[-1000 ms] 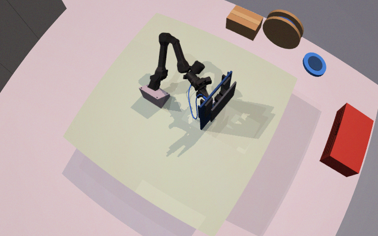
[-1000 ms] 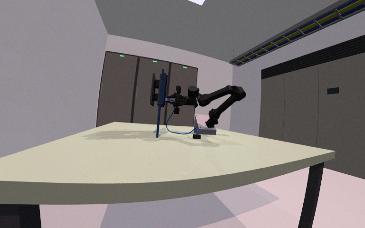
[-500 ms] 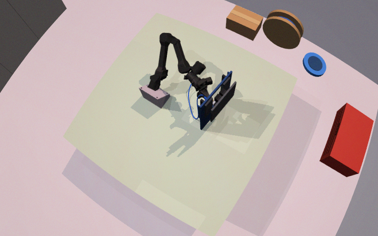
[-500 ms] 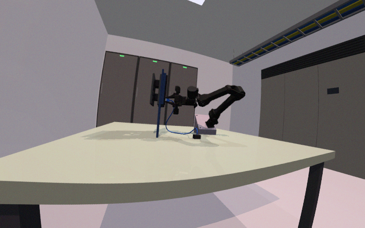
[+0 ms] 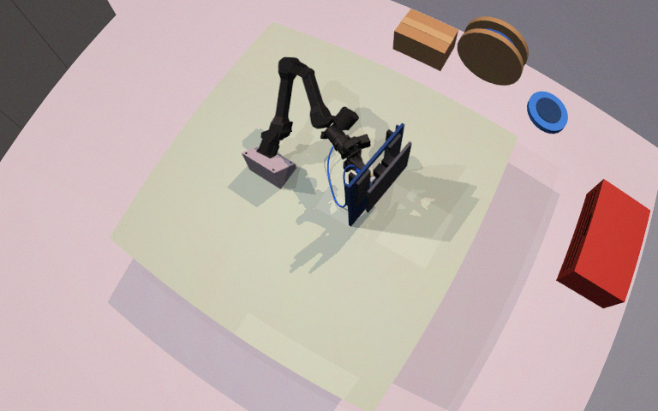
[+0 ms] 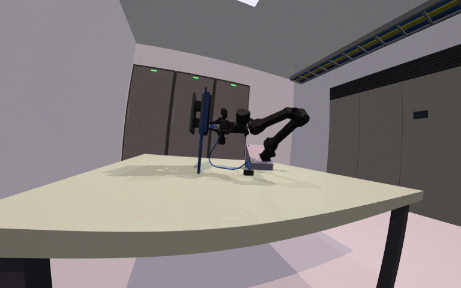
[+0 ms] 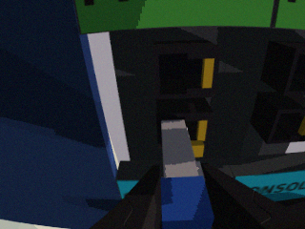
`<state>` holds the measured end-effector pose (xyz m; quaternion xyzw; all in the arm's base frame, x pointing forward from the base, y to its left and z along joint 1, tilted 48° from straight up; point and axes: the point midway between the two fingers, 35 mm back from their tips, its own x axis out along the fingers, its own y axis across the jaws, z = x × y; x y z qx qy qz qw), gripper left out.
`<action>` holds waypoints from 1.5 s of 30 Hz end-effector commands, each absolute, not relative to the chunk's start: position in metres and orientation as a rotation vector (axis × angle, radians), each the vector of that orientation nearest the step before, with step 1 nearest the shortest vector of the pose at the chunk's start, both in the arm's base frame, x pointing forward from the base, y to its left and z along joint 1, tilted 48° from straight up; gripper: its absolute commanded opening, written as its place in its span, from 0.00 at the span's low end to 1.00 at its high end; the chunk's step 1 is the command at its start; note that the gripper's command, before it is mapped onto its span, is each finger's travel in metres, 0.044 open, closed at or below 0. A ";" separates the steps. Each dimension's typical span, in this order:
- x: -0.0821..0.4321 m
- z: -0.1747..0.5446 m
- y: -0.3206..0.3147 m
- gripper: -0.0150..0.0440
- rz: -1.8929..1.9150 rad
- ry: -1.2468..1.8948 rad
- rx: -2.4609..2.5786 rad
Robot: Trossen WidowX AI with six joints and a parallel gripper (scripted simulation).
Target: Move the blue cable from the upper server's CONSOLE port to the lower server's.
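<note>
The black arm reaches from its pale base [image 5: 254,156] [image 6: 268,165] across the counter [image 5: 203,217] [image 6: 210,203] to an upright blue frame [image 5: 355,208] [image 6: 200,146]. Dark units are mounted on the frame, and the gripper [image 5: 364,173] [image 6: 210,125] [image 7: 179,171] is up close to its face, well above the counter.

The gripper is pinching the blue plug [image 6: 211,126] [image 7: 183,202] between its two dark fingers, one on either side of the blue body. The plug's pale grey front end points at a dark panel [image 7: 138,95] with black port openings and yellow pieces inside them. In the wrist view that front end overlaps the lower opening of the nearer column; whether its tip has entered is hard to say from this angle. A teal strip [image 7: 281,183] runs below the ports, with the letters "ONSOL" readable at the right, and a green band [image 7: 200,14] crosses above them.

From the plug, the blue cable [image 5: 329,176] [image 6: 209,159] hangs in a loop and runs to a small black block [image 6: 248,173] on the counter, near the arm's base. On the floor beyond the counter are a red box [image 5: 611,237], a cardboard box [image 5: 424,38], a large spool [image 5: 490,56] and a blue round item [image 5: 534,114].
</note>
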<state>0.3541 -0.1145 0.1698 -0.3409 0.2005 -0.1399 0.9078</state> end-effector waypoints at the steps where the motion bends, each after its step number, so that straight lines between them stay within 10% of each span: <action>1: 0.356 0.171 -0.116 0.25 -0.301 0.413 -0.699; 45: 0.365 0.170 -0.119 0.25 -0.303 0.412 -0.699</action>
